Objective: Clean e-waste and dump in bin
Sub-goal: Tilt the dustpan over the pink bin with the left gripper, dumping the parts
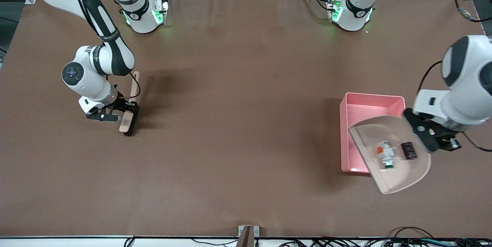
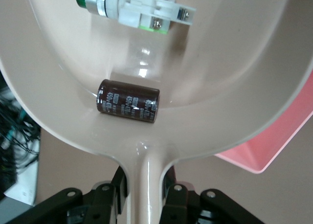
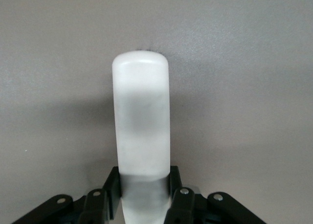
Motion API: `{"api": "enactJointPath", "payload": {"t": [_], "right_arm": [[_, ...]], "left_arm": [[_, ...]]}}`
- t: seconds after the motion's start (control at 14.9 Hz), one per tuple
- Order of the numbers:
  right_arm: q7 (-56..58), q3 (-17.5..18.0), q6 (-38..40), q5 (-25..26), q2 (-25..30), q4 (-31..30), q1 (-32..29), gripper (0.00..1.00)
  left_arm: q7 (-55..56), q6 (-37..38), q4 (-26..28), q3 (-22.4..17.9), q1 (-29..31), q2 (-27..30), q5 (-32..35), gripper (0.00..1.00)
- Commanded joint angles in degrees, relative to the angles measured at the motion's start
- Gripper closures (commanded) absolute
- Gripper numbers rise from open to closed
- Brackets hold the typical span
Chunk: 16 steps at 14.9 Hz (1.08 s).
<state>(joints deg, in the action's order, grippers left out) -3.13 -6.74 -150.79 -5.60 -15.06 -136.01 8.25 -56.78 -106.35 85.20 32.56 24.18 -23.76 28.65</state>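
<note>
The two bits of e-waste lie side by side in the scoop of a beige dustpan [image 1: 392, 154]. One is a white part [image 1: 385, 155] with a bright green end and a small orange patch; the other is a dark maroon-brown part [image 1: 409, 150], a short cylinder lying on its side with pale printing along it. In the left wrist view the brown part [image 2: 128, 107] rests close to where the scoop narrows into the handle, and the white part [image 2: 142, 9] sits deeper in the scoop, apart from it.

The dustpan is held in the air over the pink bin [image 1: 355, 135], covering the corner of the bin that is nearer the front camera and toward the left arm's end of the counter. A pink edge of the bin [image 2: 274, 145] shows below the rim of the dustpan [image 2: 234, 87] in the left wrist view.

The left hand [image 1: 428, 133] is closed on the dustpan's handle, its dark fingers [image 2: 171, 194] pressed against either side of it.

Toward the right arm's end of the brown counter [image 1: 238, 124], the right hand [image 1: 123, 114] grips the pale handle of a brush [image 1: 128, 118], whose dark bristle end is down at the counter. In the right wrist view the brush handle [image 3: 141, 121] rises between the closed fingers [image 3: 183, 197].
</note>
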Motion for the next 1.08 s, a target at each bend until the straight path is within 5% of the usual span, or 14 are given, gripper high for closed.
{"api": "enactJointPath", "payload": {"t": [0.0, 0.34, 0.47, 0.81, 1.01], "right_arm": [[0.23, 0.94, -0.3, 0.94, 1.88, -1.01, -1.57, 0.57], [0.31, 0.94, 0.14, 0.94, 1.79, 0.66, -1.66, 0.27], [0.66, 0.94, 0.14, 0.94, 1.88, 1.18, -1.83, 0.0], [6.73, 0.86, 2.77, 0.94, 2.41, 2.67, -3.24, 0.0], [6.82, 0.85, 12.23, 0.94, 3.46, 8.02, -4.11, 0.0]], "left_arm": [[-4.29, -4.11, 0.66, 0.49, 4.29, -1.99, -0.97, 0.99], [-19.05, -11.25, 2.86, 0.22, 11.15, -4.72, -0.27, 1.0], [-23.53, -12.47, 4.44, 0.14, 11.68, -4.46, -0.09, 1.0], [-29.53, -12.3, 8.65, 0.4, 11.59, -2.18, 8.68, 1.0], [-24.2, -12.56, 10.86, 0.49, 11.68, -0.85, 10.45, 1.0]]}}
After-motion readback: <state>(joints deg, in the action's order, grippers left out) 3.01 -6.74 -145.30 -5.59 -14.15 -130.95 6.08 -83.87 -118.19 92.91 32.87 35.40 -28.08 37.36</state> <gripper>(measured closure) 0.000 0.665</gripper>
